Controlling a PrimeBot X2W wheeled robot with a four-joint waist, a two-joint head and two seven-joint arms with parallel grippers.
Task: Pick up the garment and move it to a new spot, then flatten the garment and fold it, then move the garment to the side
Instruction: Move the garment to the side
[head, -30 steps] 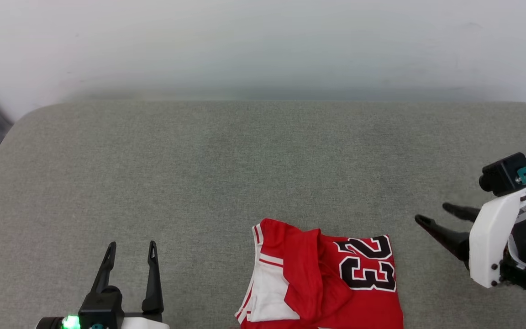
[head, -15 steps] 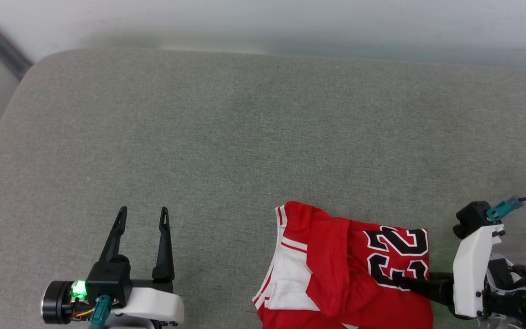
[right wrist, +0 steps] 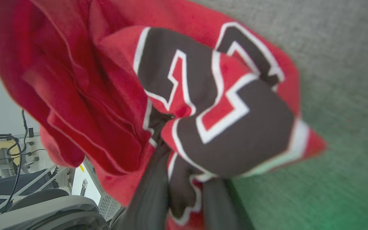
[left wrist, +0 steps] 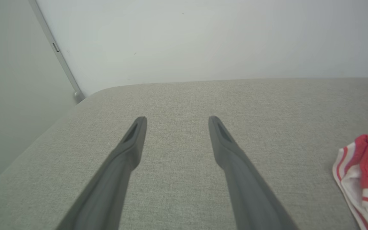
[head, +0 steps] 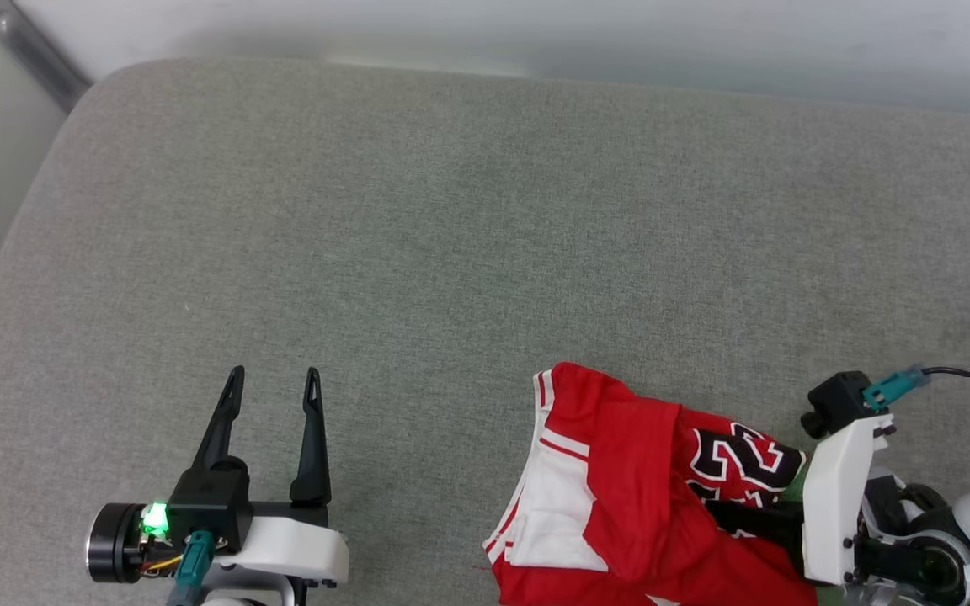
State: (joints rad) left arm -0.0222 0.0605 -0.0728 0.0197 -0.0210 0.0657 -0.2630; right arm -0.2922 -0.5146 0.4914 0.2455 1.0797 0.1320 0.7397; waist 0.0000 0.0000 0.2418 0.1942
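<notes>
Lift slowly with right gripper (head: 729, 515) clenched on numbered fold of shirt (head: 620, 488), near front edge of cushion (head: 451, 210); leave left gripper (head: 274, 374) spread, empty.

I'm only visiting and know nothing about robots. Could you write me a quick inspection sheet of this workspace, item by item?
Surface: grey fabric pad, flat, with a rounded far-left corner.
Job's things: the garment, a red shirt with a white sleeve and black numerals, crumpled at the near edge on the right side.
Clutter: nothing seen.
Grippers: left gripper open, apart from the garment; right gripper shut on a bunched fold of the garment by the numerals.
Cables: black cable running to the right wrist camera; teal connector at the left wrist.
Surroundings: pale wall behind the pad; grey metal strip at far left.
</notes>
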